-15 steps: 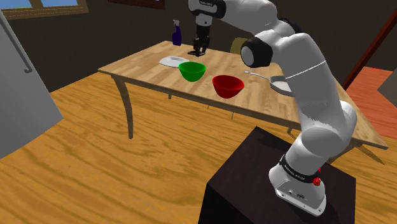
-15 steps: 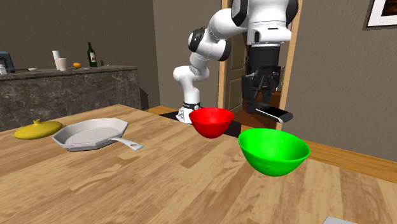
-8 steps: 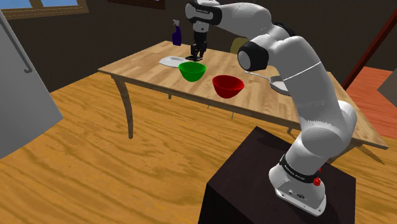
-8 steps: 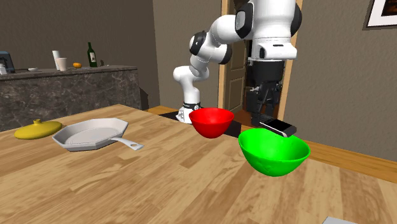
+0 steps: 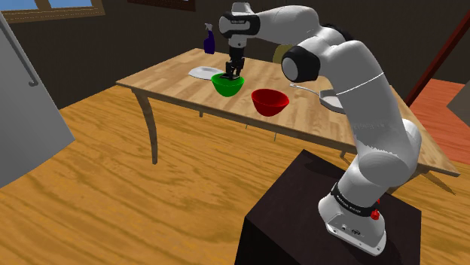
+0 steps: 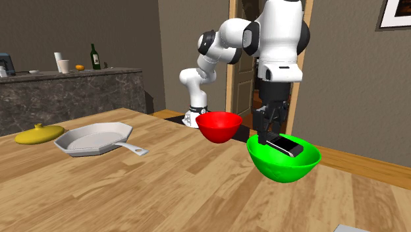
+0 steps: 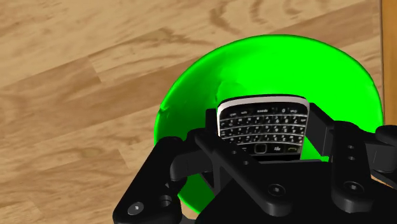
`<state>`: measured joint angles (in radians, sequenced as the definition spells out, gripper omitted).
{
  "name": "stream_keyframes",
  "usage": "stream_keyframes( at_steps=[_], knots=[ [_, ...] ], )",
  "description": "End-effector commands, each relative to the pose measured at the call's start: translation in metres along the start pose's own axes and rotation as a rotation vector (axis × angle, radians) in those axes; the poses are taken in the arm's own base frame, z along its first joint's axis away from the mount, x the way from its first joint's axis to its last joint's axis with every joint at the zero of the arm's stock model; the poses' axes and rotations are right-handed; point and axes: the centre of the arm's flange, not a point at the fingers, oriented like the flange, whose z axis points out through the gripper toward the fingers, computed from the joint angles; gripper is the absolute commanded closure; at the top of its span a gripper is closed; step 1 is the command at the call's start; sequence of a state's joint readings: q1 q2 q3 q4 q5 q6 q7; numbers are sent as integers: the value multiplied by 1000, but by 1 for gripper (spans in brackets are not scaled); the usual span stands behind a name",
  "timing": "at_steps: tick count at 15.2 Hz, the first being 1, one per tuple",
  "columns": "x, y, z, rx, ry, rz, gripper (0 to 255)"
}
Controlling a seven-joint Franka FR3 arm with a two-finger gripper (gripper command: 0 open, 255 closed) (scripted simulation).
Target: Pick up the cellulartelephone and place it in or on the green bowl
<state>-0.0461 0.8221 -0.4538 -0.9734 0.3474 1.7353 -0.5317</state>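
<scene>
The claw (image 7: 264, 156) is clamped on the phone (image 7: 263, 123), one black finger (image 7: 212, 130) pressed to each long side near the keypad end. The fingers hide the phone's lower end. In the second exterior view the claw (image 6: 269, 134) points down into the green bowl (image 6: 283, 163), and the phone (image 6: 285, 145) lies tilted inside the rim. Whether it touches the bowl's inner wall cannot be told.

In the shoulder view the claw (image 5: 234, 73) covers the phone, above the green bowl (image 5: 228, 86). A red bowl (image 5: 270, 102) stands near it, apart, on the wooden desk (image 5: 166, 77). Further along the desk are a grey pan (image 6: 92, 140) and a flat yellow thing (image 6: 39, 134) just beside it. At the far edge stand a blue spray bottle (image 5: 209, 38) and a white dish (image 5: 201, 72).

The floor (image 5: 113, 196) is wood planks, and the dark stand (image 5: 301, 226) sits on it. The walls are brown. A second desk (image 6: 72, 92) of dark marbled stone by the wall carries a bottle (image 6: 96, 57) and cups (image 6: 63, 65). The arm hides part of a doorway (image 6: 241, 79). A framed picture (image 6: 397, 12) is cut off at the corner.
</scene>
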Motion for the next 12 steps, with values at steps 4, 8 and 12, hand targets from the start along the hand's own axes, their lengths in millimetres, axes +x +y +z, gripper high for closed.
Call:
stream_keyframes(
  at_steps=[4, 8, 12],
  knots=[
    [1, 0, 5, 0, 1, 0, 255],
    [1, 0, 5, 0, 1, 0, 255],
    [1, 0, 5, 0, 1, 0, 0]
  ],
)
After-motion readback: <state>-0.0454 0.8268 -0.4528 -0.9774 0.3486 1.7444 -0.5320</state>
